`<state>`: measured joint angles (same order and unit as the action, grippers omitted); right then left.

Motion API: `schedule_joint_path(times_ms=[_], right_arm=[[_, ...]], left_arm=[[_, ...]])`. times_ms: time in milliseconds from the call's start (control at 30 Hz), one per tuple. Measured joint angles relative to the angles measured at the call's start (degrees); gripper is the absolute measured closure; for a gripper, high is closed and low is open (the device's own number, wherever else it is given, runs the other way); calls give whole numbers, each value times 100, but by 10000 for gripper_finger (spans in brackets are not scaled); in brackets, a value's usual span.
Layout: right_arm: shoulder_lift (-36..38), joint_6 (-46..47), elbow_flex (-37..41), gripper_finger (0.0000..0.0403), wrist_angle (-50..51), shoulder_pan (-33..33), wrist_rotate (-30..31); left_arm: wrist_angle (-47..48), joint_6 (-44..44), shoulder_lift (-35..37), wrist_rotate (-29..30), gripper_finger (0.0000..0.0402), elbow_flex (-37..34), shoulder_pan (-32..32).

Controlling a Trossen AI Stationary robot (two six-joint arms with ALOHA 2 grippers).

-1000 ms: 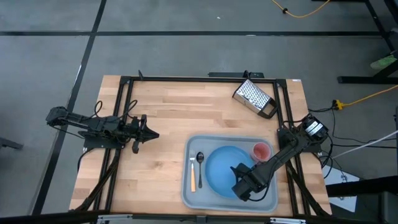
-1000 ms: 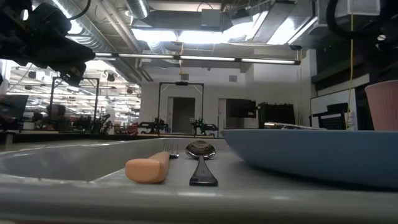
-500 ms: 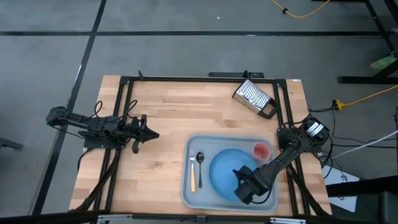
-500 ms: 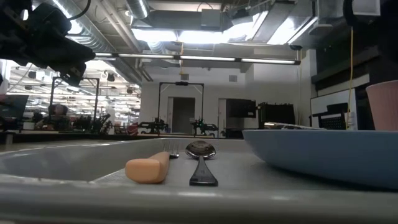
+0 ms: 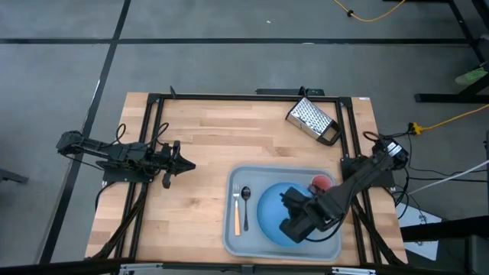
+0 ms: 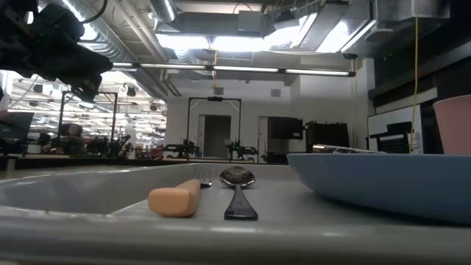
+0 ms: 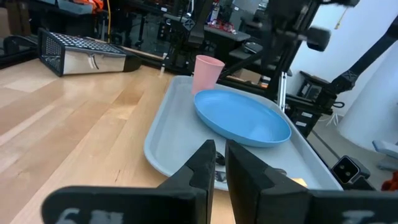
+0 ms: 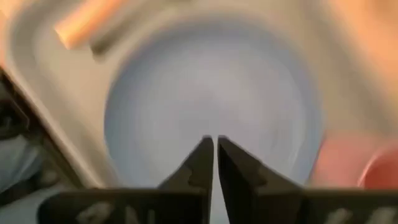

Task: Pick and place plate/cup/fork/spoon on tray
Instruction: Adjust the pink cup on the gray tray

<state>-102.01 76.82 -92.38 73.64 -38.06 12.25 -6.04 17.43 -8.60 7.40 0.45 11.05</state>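
Hovering over plate (image 5: pixel 273 214), right end effector (image 5: pixel 293 227) pressed together, inside tray (image 5: pixel 229 229) rim

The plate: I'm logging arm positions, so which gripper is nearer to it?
Right. The right gripper is over the plate on the tray; the left gripper waits off the tray, beyond the fork side.

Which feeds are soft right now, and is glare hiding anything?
Right wrist view: smeared all over, the round light-blue plate and small pink-red cup just blobs. Low view: ceiling lights blow out; the fork's orange handle is soft, the dark metal spoon readable. High and left wrist views: sharp, no glare.
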Motion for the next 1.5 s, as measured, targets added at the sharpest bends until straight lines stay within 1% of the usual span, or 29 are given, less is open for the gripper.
schedule_joint_path(times_ms=[100, 133, 167, 233, 367, 400, 567, 700, 800, 933, 1133, 1267, 1500], right_arm=[[38, -1347, -79, 373, -361, -54, 1321], [61, -1574, -81, 373, -452, -72, 1569], [90, -1654, -83, 373, -502, -79, 1680], [109, -1653, -89, 372, -423, -31, 1522], [209, -1217, 211, 371, -61, 192, 562], [286, -1065, 332, 371, -7, 240, 404], [846, -598, 1375, 371, -56, 424, -68], [1313, -533, 2250, 371, -652, 527, -384], [1593, -656, 2778, 371, -1239, 555, -454], [1784, -643, 3192, 371, -1390, 562, -590], [1858, -689, 3254, 371, -1259, 562, -456], [1858, -669, 3254, 371, -1007, 562, -456], [1858, -660, 3254, 371, -849, 562, -546]], left_arm=[[4, 0, 0, 0, 370, 0, 1], [-1, 0, 0, 0, 370, 0, 0], [-6, -2, 0, 0, 370, 0, 0], [3, -1, 0, 0, 370, 0, 0], [-4, -1, 0, -1, 370, 0, 1], [-1, -1, 0, -1, 370, 0, 1], [-2, 0, 0, 0, 370, 0, 2], [0, 0, 0, 0, 370, 0, 0], [0, 0, 0, 0, 370, 0, 1], [0, 0, 0, 0, 370, 0, 1], [0, 0, 0, -2, 370, 0, 2], [0, -1, 0, 0, 370, 0, 2], [0, 0, 0, 0, 370, 0, 2]])
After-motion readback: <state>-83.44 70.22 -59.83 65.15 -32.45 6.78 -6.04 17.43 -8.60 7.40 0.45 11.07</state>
